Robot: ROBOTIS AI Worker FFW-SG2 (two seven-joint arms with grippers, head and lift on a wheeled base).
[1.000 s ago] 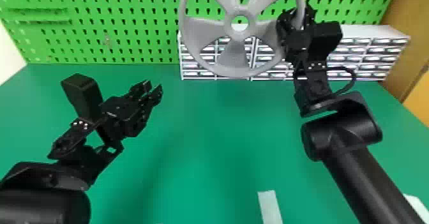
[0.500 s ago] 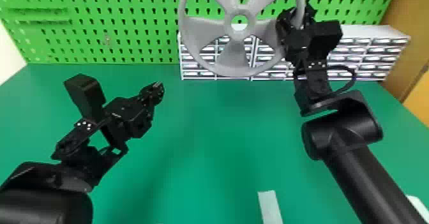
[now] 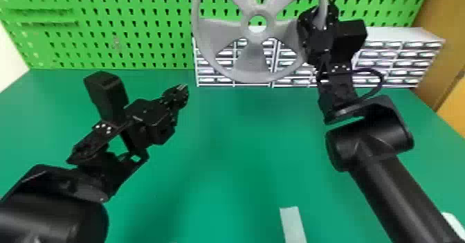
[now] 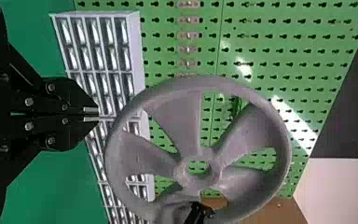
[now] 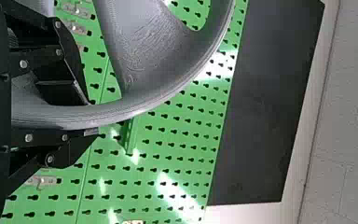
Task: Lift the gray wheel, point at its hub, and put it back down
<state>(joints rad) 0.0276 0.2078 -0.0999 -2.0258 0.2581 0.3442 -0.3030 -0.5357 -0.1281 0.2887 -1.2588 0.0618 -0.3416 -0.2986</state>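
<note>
The gray wheel [image 3: 255, 62] is held up in the air above the table's far side, its face toward the camera. My right gripper [image 3: 320, 24] is shut on the wheel's right rim; in the right wrist view the rim [image 5: 116, 109] runs between the fingers of the right gripper [image 5: 91, 116]. My left gripper [image 3: 183, 90] is over the table, lower and to the left of the wheel, apart from it. In the left wrist view the left gripper [image 4: 92, 115] is shut with its tips together, and the wheel [image 4: 284, 154] with its hub [image 4: 179, 172] stands beyond them.
Behind the wheel a white drawer organizer [image 3: 408, 33] stands at the back of the green table [image 3: 242, 149], against a green pegboard [image 3: 138, 24]. A pale strip [image 3: 293, 225] lies near the front edge.
My left gripper has closed its fingers and turned a little, moving slightly to the right in the head view. The right gripper and the wheel have stayed almost still.
</note>
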